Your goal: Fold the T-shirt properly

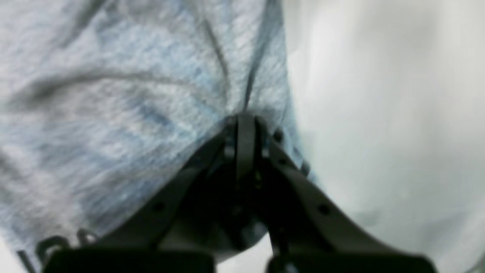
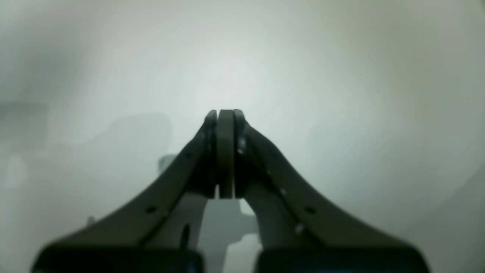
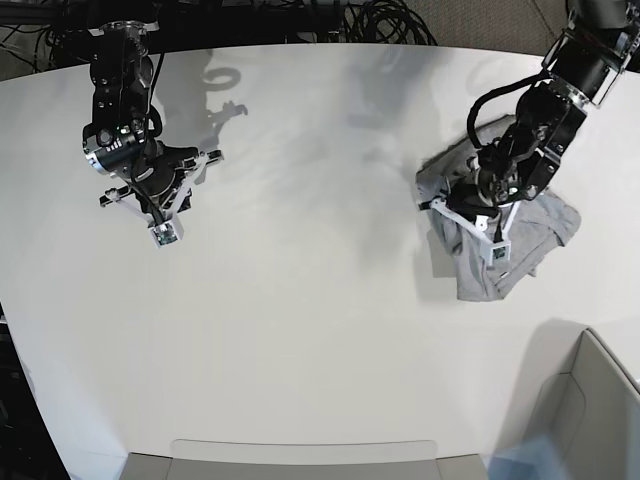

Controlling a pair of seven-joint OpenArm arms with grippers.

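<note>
T-shirt [image 3: 530, 235] lies bunched at your table's [image 3: 320, 330] edge, below your shut left gripper [image 1: 246, 121], while your right gripper [image 2: 226, 113] hangs closed, empty.

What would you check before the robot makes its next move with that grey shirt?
1. Left gripper has cloth: cannot tell, the wrist view is too blurred where its jaws are shut above the T-shirt.
2. T-shirt lying flat for folding: not ok, it sits bunched and wrinkled near the table's edge.
3. Right gripper free to help: ok, shut on nothing, hanging over bare table far from the shirt.
4. How many layers, if any, the left gripper pinches: cannot tell, the wrist view is too blurred.
5. Room to spread the shirt: ok, the wide white surface between the arms shows nothing on it.
</note>
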